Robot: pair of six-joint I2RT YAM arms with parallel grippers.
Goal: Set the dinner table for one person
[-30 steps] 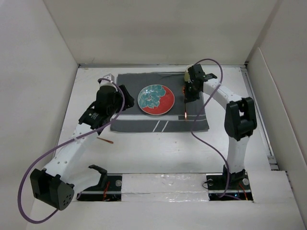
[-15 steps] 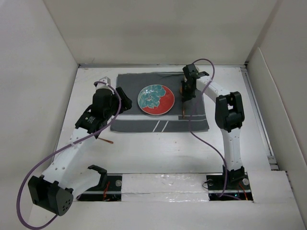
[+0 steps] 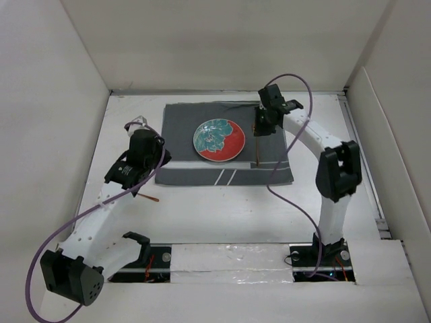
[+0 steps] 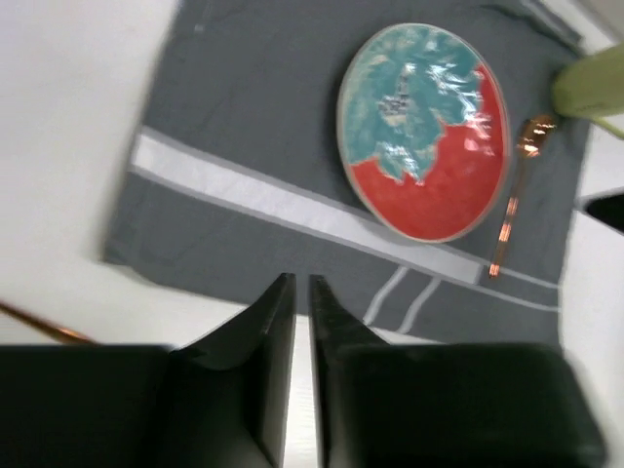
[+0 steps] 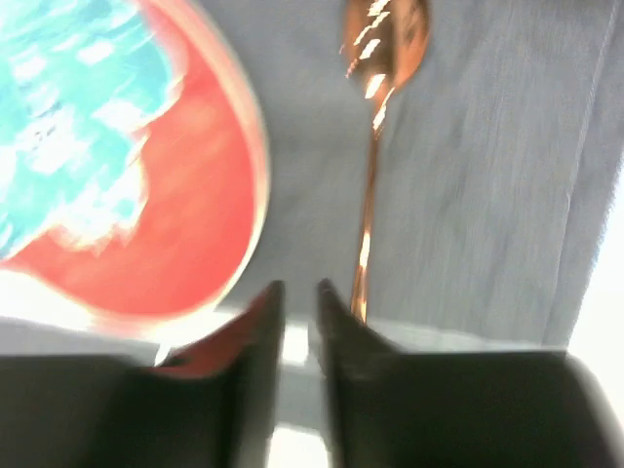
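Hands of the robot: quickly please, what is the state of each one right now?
Left hand: closed, holding nothing.
Right hand: closed, holding nothing.

No writing can be read in any view.
The plate (image 3: 218, 140) just beside the right gripper (image 3: 257, 130) carries only a teal and red flower pattern. The cloth (image 3: 192, 173) beneath both shows only pale stripes, and none of these marks form letters, numbers or a brand.
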